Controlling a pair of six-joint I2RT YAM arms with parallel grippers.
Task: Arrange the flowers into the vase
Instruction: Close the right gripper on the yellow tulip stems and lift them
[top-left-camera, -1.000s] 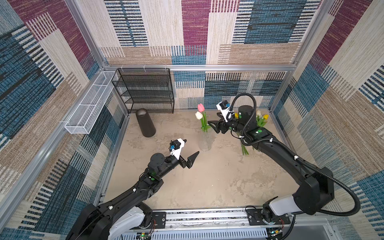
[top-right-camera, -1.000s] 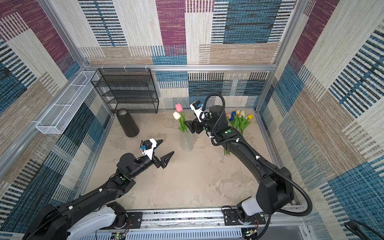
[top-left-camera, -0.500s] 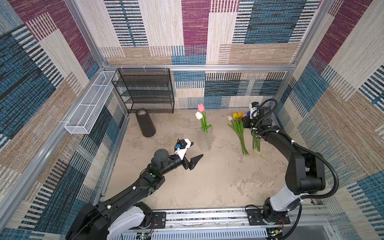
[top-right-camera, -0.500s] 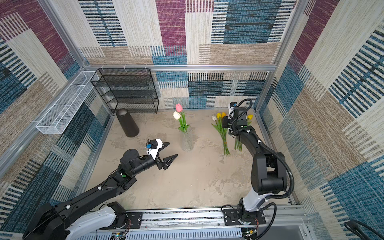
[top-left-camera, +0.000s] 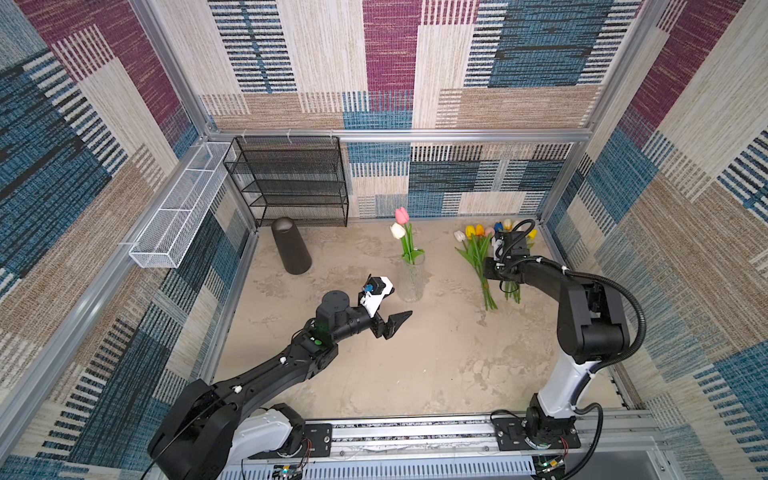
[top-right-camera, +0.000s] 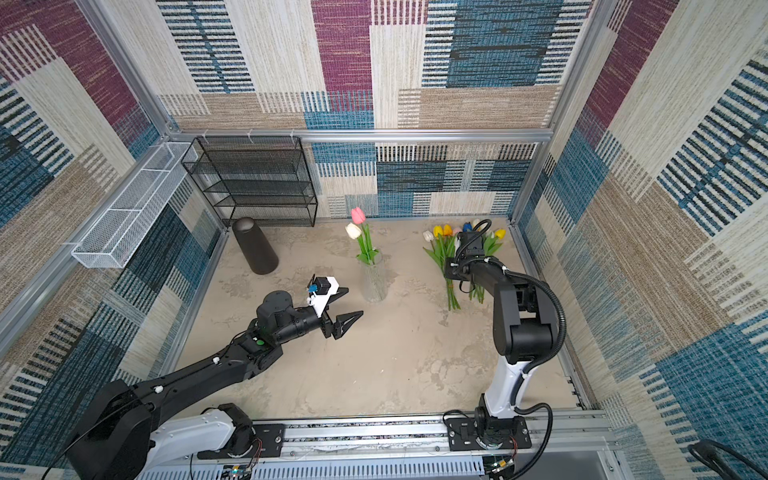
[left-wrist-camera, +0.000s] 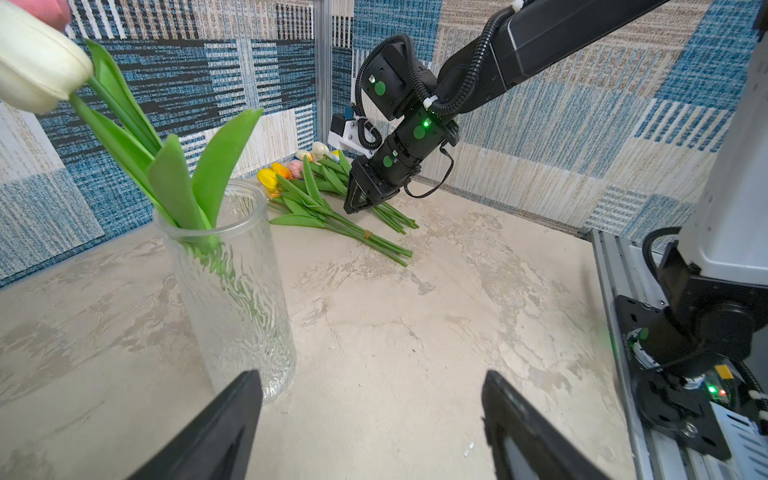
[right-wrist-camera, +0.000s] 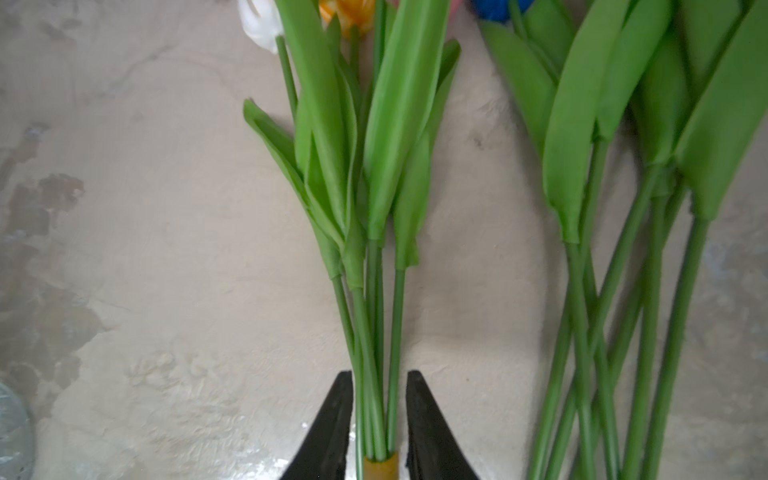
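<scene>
Only two tulips (top-left-camera: 400, 223) stand in the vase (top-left-camera: 411, 284); right hand (right-wrist-camera: 379, 374) is closing on the next banded bunch (right-wrist-camera: 374, 324), left hand (left-wrist-camera: 370, 376) gapes empty.

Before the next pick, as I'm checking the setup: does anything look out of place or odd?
Nothing is spilled or tipped; the vase stands upright. One oddity: the right claw is closing on a banded bunch of several stems held by a tan band, not one flower.
</scene>
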